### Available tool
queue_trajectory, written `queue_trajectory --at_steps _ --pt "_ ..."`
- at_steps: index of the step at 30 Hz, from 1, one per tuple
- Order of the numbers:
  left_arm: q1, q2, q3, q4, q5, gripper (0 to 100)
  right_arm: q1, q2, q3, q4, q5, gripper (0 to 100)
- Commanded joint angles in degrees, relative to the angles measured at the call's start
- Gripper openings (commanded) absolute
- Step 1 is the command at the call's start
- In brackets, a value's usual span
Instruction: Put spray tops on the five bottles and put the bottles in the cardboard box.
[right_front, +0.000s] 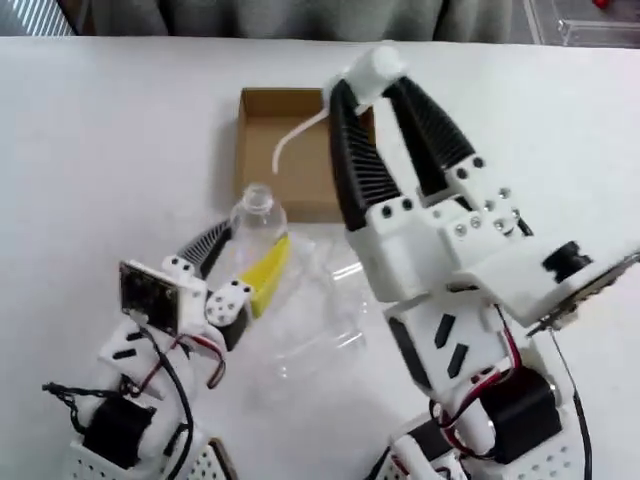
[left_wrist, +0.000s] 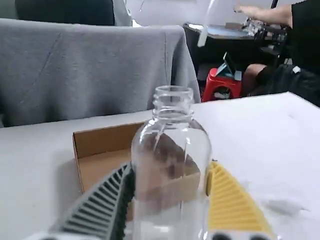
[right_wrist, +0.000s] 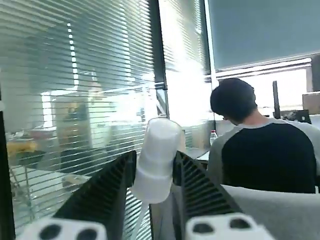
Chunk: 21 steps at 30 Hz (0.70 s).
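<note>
White counter under both arms, with grey cloth behind its far edge in the left wrist view.

At the left, left pincer, clenched on a clear bottle. Dark ribbed finger on one side, yellow finger on the other, both pressed to the clear wall. Stands upright in this grip, with threaded neck open at the top. Cannot tell whether resting on the counter or lifted a little from it.

Just behind the bottle, cardboard box, open at the top, brown inside, flat on the counter. Bottle outside it, near its front wall.

Between the two arms, on the counter, some clear plastic things, too faint to tell apart.

At the right, right pincer, raised high and grasping a white spray top between two black ribbed fingers. Fingers closed on the body of the top, rounded head standing out beyond the tips. Thin white tube hanging from it in a curve, seen across the box in the high view. Well apart from the bottle's neck. Window blinds behind it in the right wrist view.
</note>
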Motion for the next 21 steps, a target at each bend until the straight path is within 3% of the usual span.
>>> queue_trajectory --at_steps 1,21 --pt "0.7 -0.7 0.7 -4.4 -6.9 6 -2.9 3.1 -1.2 -2.3 4.2 1.5" --pt "0.4 -5.2 8.9 -11.0 -8.4 6 -2.8 3.3 -2.8 3.0 4.4 1.5"
